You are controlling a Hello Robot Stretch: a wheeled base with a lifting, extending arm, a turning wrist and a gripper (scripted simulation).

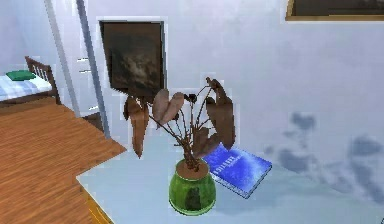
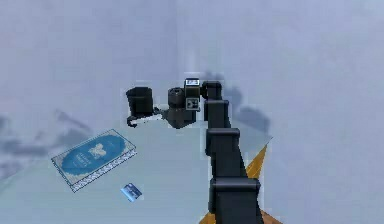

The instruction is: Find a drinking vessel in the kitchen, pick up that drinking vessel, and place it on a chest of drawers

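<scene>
One bed (image 1: 18, 88) with a green cushion (image 1: 20, 75) is standing far off at the forward view's left, beyond a floor (image 1: 45, 145) of brown wooden boards. Moving right, a dark painting (image 1: 132, 55) in a dark frame is hanging on the wall. Nearer, a smooth pale tabletop (image 1: 125, 185) is carrying a rounded green glass pot (image 1: 191, 192). The pot is holding a plant (image 1: 185, 115) with long, drooping brown leaves. Just beside the pot on the right, a flat blue book (image 1: 238, 168) is lying.

Turning to the arm side view, another book (image 2: 93, 155) is lying flat at the left of the tabletop (image 2: 180, 165), with a small flat card (image 2: 130, 190) near it on the right. Farther out, a dark cup (image 2: 140, 100), shaped like a short cylinder, is sitting at the far end of the gripper (image 2: 143, 119). Whether the gripper is gripping the cup or how wide its fingers are standing, I cannot tell, since the tabletop is lying right behind them. On the right, the arm (image 2: 232, 170), a dark square bar, is reaching out over the tabletop.
</scene>
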